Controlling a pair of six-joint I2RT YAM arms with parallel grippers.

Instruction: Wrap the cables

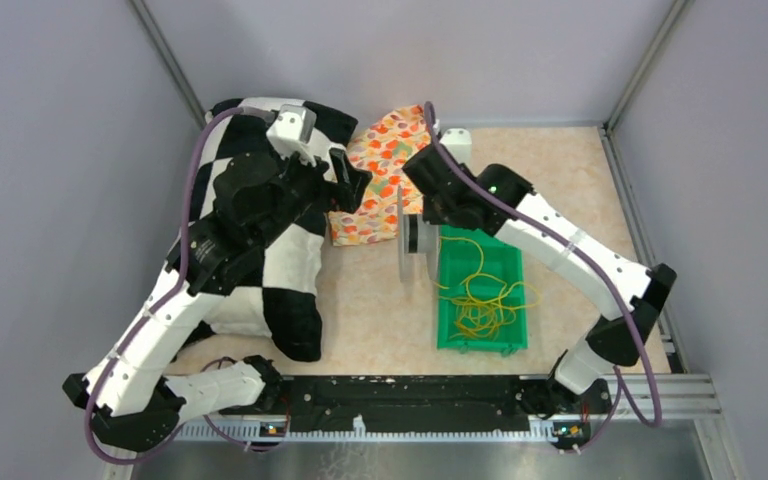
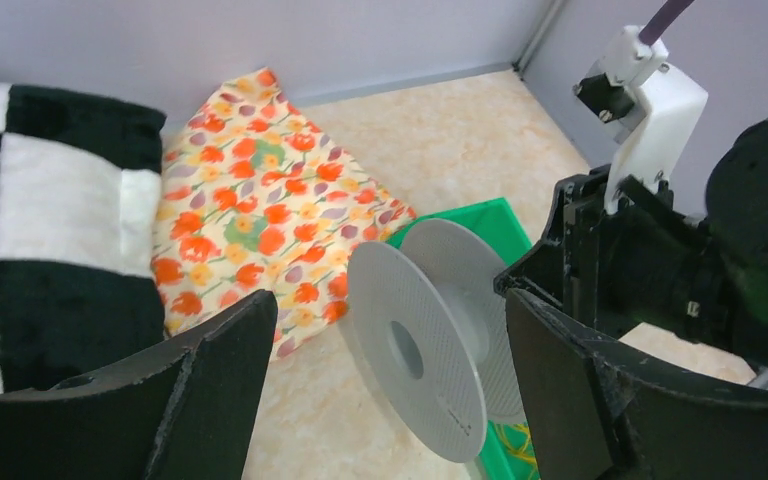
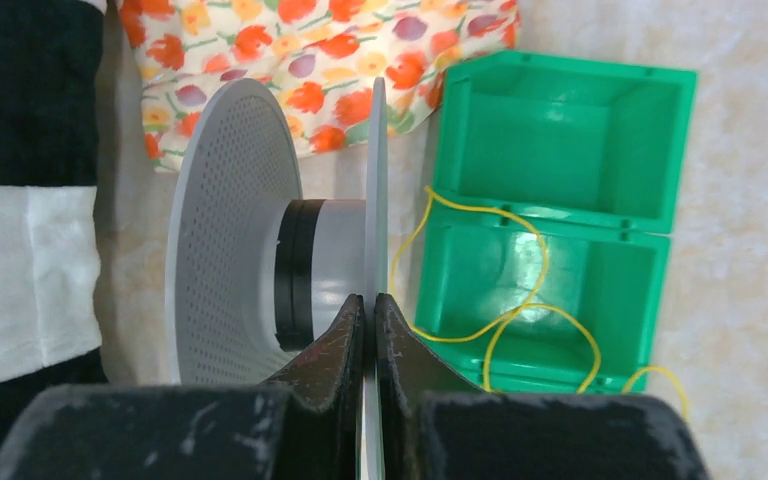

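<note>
The yellow cables (image 1: pixel 482 300) lie in loose loops in a green two-compartment tray (image 1: pixel 513 262). In the right wrist view a strand (image 3: pixel 520 222) runs from the tray (image 3: pixel 560 130) towards a grey spool (image 3: pixel 225 240). The spool (image 1: pixel 412 240) hangs in the air just left of the tray. My right gripper (image 3: pixel 370 305) is shut on the spool's thin right flange; it also shows in the top view (image 1: pixel 426 214). My left gripper (image 2: pixel 390 305) is open and empty. It hovers to the left of the spool (image 2: pixel 415 345), over a floral cloth (image 1: pixel 355 185).
A floral orange cloth bundle (image 1: pixel 385 165) lies at the back, left of the spool. A black-and-white checked cushion (image 1: pixel 280 270) fills the left side under the left arm. Grey walls enclose the table, and a black rail (image 1: pixel 410 395) runs along the near edge.
</note>
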